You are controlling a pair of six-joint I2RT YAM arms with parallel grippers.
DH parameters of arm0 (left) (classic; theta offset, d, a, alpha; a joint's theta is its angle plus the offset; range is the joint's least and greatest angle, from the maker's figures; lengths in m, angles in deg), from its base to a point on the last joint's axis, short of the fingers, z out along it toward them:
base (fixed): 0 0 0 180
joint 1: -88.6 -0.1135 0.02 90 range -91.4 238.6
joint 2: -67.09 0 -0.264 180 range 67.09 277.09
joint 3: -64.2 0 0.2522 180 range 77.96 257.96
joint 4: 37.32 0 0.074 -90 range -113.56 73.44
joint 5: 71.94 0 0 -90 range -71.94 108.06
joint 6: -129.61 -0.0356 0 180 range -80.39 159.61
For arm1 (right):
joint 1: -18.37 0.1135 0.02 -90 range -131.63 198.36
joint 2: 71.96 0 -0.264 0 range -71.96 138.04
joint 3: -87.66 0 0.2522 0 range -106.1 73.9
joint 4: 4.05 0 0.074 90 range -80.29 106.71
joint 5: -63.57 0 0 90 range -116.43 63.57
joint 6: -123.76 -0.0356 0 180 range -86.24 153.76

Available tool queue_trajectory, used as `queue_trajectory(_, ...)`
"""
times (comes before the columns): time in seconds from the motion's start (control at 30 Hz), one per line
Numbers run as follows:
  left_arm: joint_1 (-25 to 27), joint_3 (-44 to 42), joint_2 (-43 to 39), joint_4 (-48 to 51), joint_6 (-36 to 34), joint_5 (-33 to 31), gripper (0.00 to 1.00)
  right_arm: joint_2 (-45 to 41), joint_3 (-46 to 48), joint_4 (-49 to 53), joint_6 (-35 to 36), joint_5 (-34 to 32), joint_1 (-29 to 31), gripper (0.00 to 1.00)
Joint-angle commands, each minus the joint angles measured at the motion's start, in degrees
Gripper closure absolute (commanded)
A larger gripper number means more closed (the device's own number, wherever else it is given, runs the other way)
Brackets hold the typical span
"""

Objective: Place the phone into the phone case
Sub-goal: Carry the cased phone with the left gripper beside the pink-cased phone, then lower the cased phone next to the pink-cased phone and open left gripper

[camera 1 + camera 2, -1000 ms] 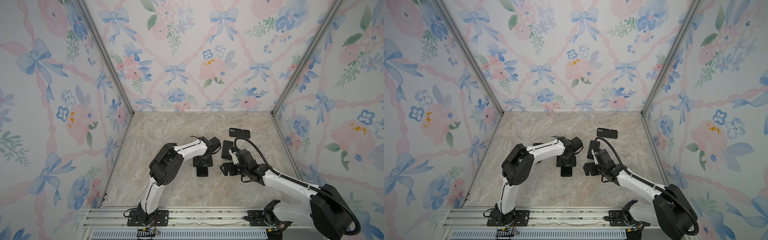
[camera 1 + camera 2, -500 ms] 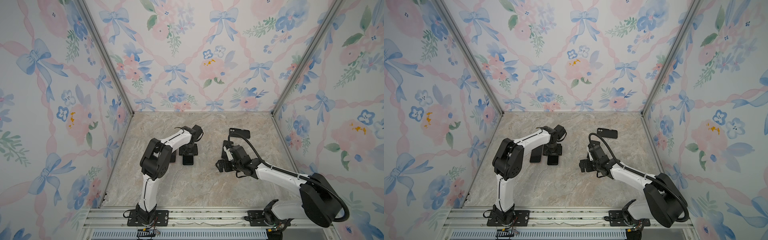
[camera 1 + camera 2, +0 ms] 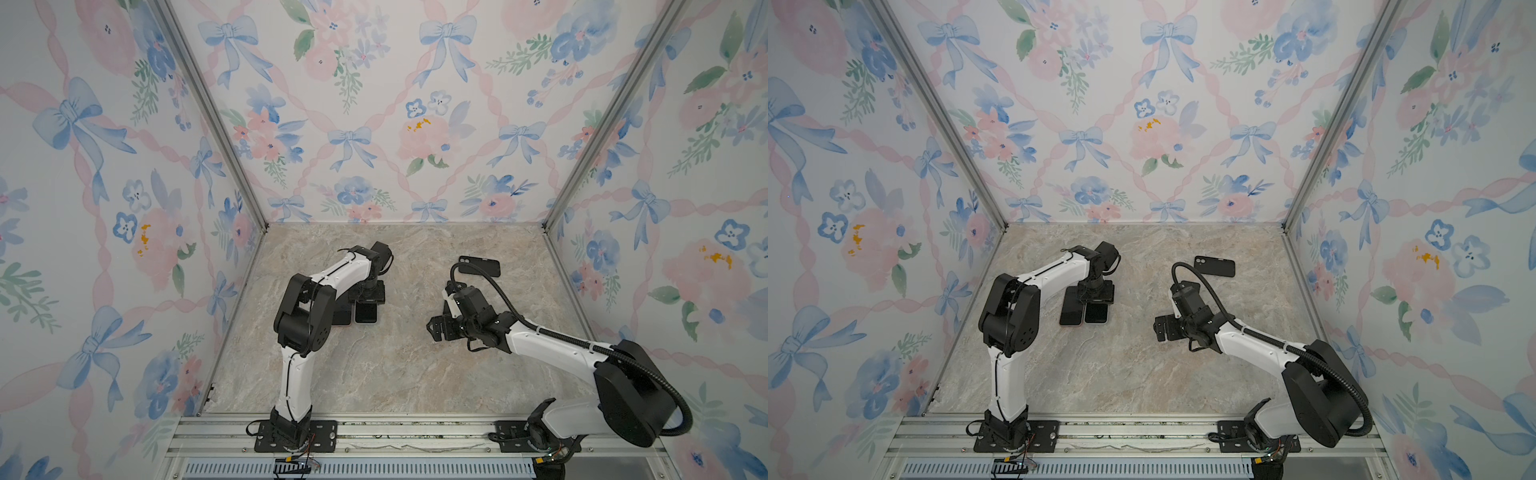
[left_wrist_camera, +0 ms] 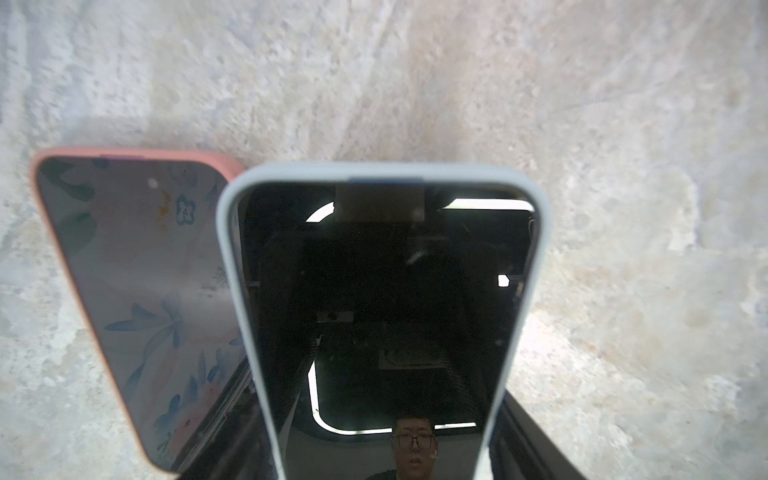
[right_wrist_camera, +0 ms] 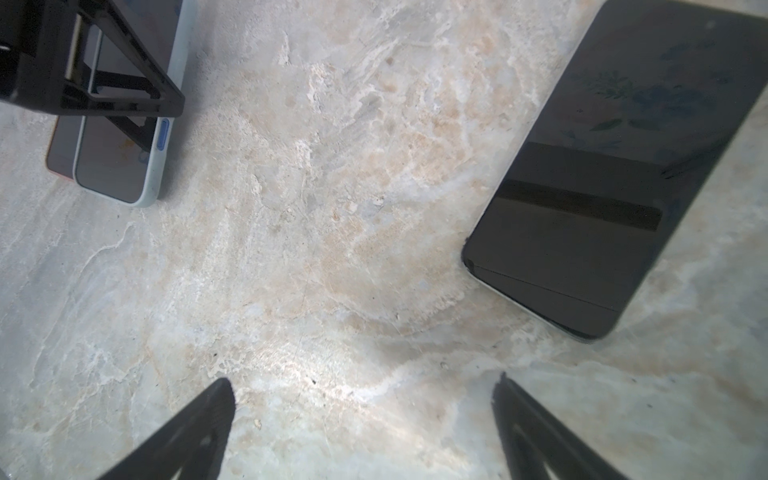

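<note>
Phone (image 5: pixel 615 187) lies bare and face-up on the marble worktop (image 3: pixel 395 374), just beside the right end effector (image 5: pixel 363 388), whose jaws stand wide and empty.
Its black case (image 3: pixel 478 266) lies well apart, toward the back wall. Stiff, glass-fronted and probably slick, the phone is best pinched across its long edges. The left end effector (image 3: pixel 367 297) clamps a pale-cased phone (image 4: pixel 382 291) hard beside a pink-cased one (image 4: pixel 137 270).

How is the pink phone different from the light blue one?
The pink-cased phone lies free on the table; the light blue-cased phone is gripped by the left gripper. The blue one's edge covers part of the pink one. Both face up with dark screens, already in cases.
</note>
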Motion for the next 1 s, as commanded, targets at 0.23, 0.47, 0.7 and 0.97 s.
queue_trajectory(0.23, -0.07, 1.44, 1.52, 1.04, -1.21, 1.06, 0.45, 0.48, -1.16, 1.43, 0.31, -1.33, 1.26, 0.01)
queue_trajectory(0.47, 0.02, 1.75, 2.34, 1.1, -1.01, 1.25, 0.45, 0.29, -0.96, 1.29, 0.12, -1.38, 1.36, 0.01)
queue_trajectory(0.7, 0.02, 1.65, 3.11, 1.02, -0.72, 1.42, 0.45, 0.05, -0.72, 1.45, 0.01, -1.41, 1.35, 0.01)
queue_trajectory(0.97, -0.07, 1.45, 3.85, 1.02, -0.4, 1.38, 0.42, -0.04, -0.52, 1.36, -0.09, -1.4, 1.36, 0.01)
